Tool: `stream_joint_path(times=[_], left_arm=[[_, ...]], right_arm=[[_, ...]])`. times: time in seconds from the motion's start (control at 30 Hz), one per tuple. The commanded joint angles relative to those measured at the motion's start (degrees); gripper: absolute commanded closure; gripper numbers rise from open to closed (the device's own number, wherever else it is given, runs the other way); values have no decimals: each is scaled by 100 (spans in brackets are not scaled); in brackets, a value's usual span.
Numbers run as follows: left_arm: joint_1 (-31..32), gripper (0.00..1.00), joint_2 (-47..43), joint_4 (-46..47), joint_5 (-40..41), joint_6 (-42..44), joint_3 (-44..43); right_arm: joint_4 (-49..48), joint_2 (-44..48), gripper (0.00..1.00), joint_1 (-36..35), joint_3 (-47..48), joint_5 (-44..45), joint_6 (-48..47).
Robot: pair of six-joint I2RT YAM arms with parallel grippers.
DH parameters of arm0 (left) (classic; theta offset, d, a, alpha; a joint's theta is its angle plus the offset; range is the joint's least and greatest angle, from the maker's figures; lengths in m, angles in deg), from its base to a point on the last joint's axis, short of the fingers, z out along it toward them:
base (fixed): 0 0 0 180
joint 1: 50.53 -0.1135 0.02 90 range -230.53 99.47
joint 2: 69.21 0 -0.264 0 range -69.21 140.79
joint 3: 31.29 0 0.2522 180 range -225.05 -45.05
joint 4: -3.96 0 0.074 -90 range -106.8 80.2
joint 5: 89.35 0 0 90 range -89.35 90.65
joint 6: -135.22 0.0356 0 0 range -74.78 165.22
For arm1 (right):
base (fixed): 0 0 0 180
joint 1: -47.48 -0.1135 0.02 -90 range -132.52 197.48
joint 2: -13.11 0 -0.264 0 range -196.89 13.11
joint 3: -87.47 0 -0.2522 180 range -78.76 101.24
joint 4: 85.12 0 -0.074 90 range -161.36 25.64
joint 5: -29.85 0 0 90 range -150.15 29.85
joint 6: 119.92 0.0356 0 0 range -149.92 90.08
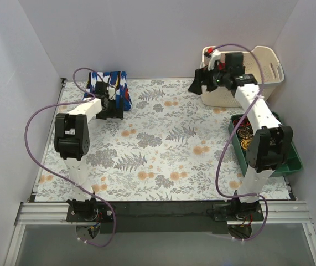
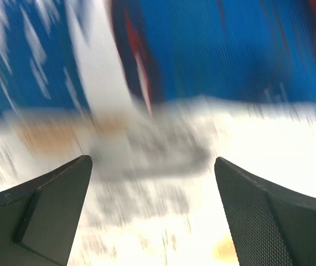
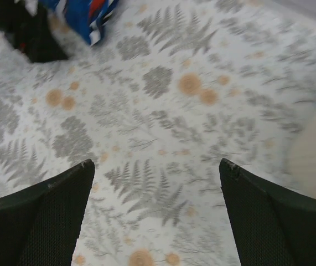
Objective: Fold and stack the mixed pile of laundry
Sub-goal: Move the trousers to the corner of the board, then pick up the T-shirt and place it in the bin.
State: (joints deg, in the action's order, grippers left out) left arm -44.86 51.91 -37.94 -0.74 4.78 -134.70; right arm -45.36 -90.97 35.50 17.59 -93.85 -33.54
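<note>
Nearest, at four o'clock, a green tray [image 1: 294,164] sits on the fern-print table cover [image 1: 163,149] beside the right arm. Farther back, at ten o'clock, the left gripper [image 2: 152,166] hangs with its jaws spread wide and empty. It is just short of the blue printed garment [image 1: 118,80] lying at eleven o'clock by the back wall. At one o'clock the right gripper [image 3: 156,166], likewise spread and empty, hovers before the cream basket [image 1: 263,69].

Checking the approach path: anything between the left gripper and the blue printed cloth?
Nothing visible. The left gripper is open and empty, with the blue printed cloth just ahead of it; only bare table cover shows between them. The wrist view is blurred, so small things could be missed.
</note>
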Motion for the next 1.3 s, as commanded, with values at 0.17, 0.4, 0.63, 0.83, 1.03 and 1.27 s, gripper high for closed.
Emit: stream_joint_path(times=[0.17, 0.4, 0.63, 0.83, 1.03, 1.27], left_arm=[[179, 8, -2636, -772, -1856, 230, 421], [408, 8, -2971, -895, -2085, -59, 422], [408, 7, -3076, -1202, -2296, -631, 685], [417, 7, -3287, -1308, -2261, -833, 958], [408, 7, -3437, -1282, -2138, -833, 1107], [408, 7, -3323, -1343, -2041, -807, 1002]], right_arm=[[72, -779, 2, 1381, 3025, 1602, -571], [-980, -1835, 2, 1471, 3083, 2305, -175], [-1878, -3020, 3, 1480, 3389, 2472, -69], [-2169, -3812, 3, 1427, 3407, 2719, -139], [-2283, -4314, 6, 1410, 3636, 2605, 54], [-2765, -4675, 32, 1383, 3935, 2745, 291]])
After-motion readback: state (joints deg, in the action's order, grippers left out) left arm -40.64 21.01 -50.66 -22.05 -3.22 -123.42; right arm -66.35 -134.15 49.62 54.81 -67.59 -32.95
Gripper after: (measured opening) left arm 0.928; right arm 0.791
